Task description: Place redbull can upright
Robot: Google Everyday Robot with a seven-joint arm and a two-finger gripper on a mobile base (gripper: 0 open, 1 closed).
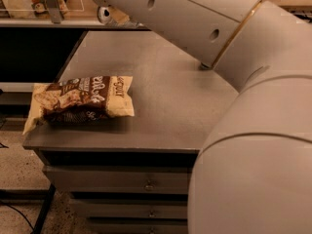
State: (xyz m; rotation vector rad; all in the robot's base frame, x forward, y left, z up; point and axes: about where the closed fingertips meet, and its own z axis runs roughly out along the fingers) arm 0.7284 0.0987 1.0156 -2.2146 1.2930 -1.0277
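The pale grey robot arm (195, 18) reaches over the grey metal table (165, 106) toward its far left corner and leaves the view there. The claw is shut but mostly out of sight, so its load cannot be told. The slim silver-and-blue redbull can is hidden too. A brown-and-cream snack bag (83, 101) lies flat at the table's front left corner, overhanging the left edge.

likely an office: drawer cabinet (122, 179), shelf (29, 22)
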